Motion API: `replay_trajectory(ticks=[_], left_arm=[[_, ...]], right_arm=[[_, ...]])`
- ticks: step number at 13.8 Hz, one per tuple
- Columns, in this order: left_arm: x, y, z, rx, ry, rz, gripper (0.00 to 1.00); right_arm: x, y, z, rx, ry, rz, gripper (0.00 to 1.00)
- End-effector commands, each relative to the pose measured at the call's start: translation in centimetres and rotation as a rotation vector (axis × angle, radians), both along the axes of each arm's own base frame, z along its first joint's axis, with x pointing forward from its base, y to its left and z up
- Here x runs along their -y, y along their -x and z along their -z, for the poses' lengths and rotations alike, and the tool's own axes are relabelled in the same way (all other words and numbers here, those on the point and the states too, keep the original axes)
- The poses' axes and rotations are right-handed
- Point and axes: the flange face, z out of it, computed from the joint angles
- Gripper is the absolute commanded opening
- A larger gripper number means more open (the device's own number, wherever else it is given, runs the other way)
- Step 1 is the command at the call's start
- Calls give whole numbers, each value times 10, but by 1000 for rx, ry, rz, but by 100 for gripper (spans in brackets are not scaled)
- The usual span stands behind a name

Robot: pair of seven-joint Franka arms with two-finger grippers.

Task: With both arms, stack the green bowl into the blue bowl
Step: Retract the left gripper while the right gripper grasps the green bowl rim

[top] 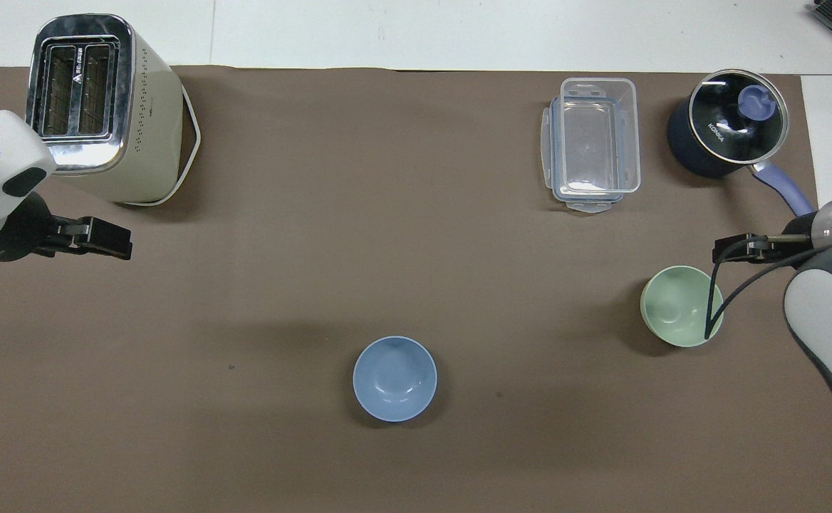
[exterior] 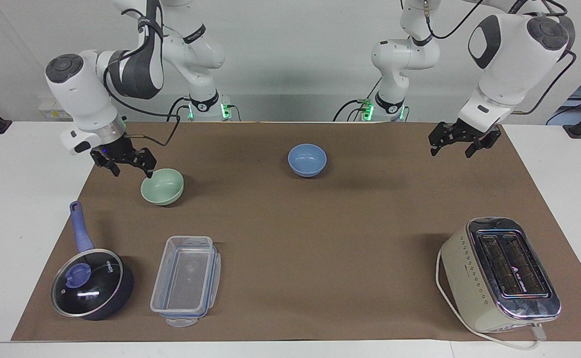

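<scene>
1. On the worktop (exterior: pixel 280 238) sat the smooth, pale mint green bowl (exterior: pixel 162 186), toward the right arm's end.
2. Right end effector (exterior: pixel 124 161) hovered spread beside it.
3. Periwinkle blue bowl (exterior: pixel 307 160) sat mid-worktop.
4. Left end effector (exterior: pixel 462 141) hung spread.

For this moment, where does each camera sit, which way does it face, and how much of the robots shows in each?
Facing view: high across the table, looking at the robots; most of both arms shows, right gripper open beside the green bowl, left gripper open over the mat.
Overhead view: high above the robots' end, looking steeply down; only the arms' outer parts show.
Shared: both bowls, including the blue bowl, toaster, saucepan, clear container, half a turn apart.
</scene>
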Motion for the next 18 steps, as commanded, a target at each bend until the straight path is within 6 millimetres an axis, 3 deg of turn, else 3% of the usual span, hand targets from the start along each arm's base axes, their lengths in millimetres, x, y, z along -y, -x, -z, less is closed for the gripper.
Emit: replay_trajectory(ticks=[1,4,8,18], left_arm=[[-5,5,-36,-40,-43,14,100],[-3,6,-44,-18,-32,8,100],[-4,8,-42,-24,-36,6,100],[-4,8,-42,-24,-36,6,100]], right_arm=[[15,19,40,3,-7,-9,100],[24,19,83,-21,-21,7,100],[30,28,121,-37,-30,0,97],[28,32,127,-65,-37,-48,70]])
